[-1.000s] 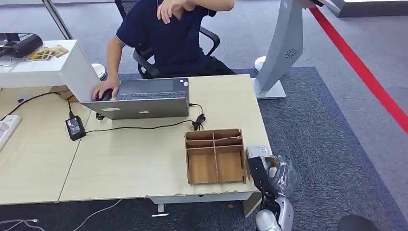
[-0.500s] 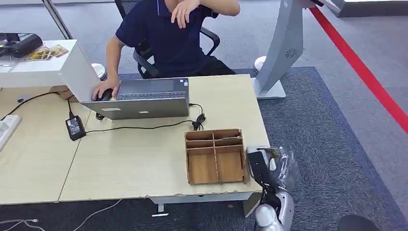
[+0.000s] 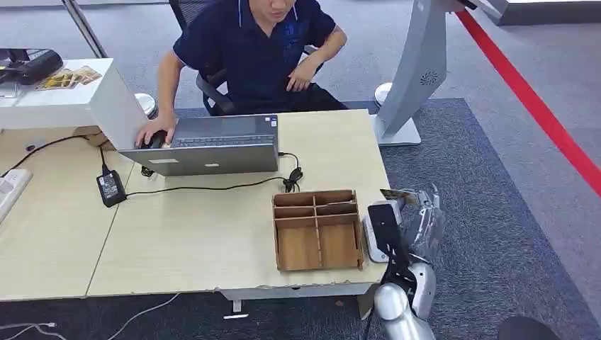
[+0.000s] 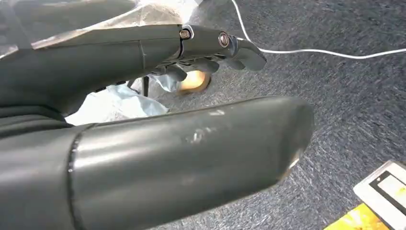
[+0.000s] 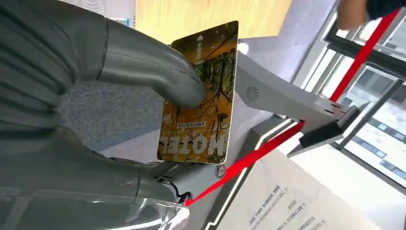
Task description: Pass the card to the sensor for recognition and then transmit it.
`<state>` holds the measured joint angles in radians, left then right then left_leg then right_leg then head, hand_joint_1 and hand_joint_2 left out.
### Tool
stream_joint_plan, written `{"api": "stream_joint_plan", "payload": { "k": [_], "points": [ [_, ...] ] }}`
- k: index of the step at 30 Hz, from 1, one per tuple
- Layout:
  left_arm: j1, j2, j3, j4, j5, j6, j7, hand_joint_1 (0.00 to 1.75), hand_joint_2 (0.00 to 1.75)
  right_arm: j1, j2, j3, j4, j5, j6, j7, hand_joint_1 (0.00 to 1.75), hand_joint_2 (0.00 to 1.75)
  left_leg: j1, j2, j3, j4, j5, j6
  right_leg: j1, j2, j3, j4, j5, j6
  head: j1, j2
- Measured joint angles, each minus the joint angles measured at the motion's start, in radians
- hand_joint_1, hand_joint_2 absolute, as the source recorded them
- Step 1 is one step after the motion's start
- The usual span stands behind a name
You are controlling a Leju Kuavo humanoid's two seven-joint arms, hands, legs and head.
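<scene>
Even, bright indoor light falls from overhead, leaving only soft, short shadows on the table and carpet in the sharp head view. In the left wrist view the near robot hand is softly blurred (a pale sheen runs along it). The windows in the right wrist view are bright, but the building outside shows through them.

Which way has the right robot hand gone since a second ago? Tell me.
The right robot hand, holding the card, has risen and moved forward along the right side of the wooden tray.
</scene>
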<state>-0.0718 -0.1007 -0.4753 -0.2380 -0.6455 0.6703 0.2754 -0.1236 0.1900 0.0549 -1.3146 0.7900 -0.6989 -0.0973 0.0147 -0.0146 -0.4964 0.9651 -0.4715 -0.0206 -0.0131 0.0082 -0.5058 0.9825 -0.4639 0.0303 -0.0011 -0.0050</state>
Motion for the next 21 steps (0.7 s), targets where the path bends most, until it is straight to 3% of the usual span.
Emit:
{"api": "stream_joint_plan", "payload": {
  "k": [21],
  "points": [
    [-0.001,0.002,-0.017,0.000,0.019,0.011,0.004,0.00,0.00,-0.029,0.033,0.037,-0.019,-0.009,0.000,-0.039,1.75,1.75,0.000,0.000,0.000,0.000,0.000,0.000,0.000,0.000,0.000,0.000,0.000,0.000,0.000,0.000]
  ]
}}
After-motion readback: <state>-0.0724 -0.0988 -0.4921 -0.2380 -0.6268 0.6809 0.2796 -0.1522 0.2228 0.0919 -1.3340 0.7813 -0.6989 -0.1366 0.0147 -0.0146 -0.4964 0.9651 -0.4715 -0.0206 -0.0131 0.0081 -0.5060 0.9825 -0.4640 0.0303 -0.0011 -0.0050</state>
